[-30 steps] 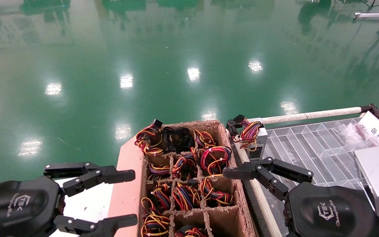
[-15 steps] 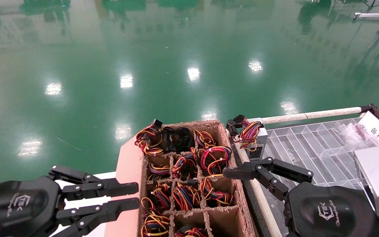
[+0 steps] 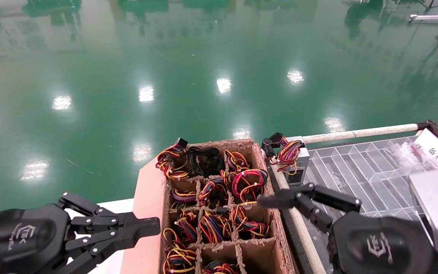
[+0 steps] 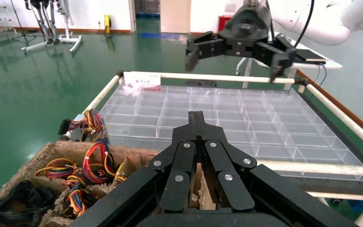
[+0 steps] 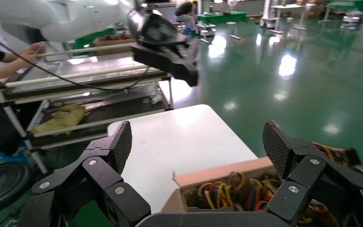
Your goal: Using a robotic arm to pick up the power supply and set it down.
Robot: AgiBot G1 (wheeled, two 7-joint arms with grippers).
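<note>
The power supply (image 3: 293,161) sits at the far corner of the clear tray (image 3: 359,171), just beside the cardboard box (image 3: 268,243), with its wires (image 3: 287,152) looped on top and its lower part in plain view. The right gripper (image 3: 280,199) is near the box's right wall, a little in front of the power supply, with its fingers spread wide and holding nothing; one finger is mostly hidden. The left gripper (image 3: 148,228) is just left of the box with its fingers pressed together, empty, and its arm is cut off by the picture's edge.
</note>
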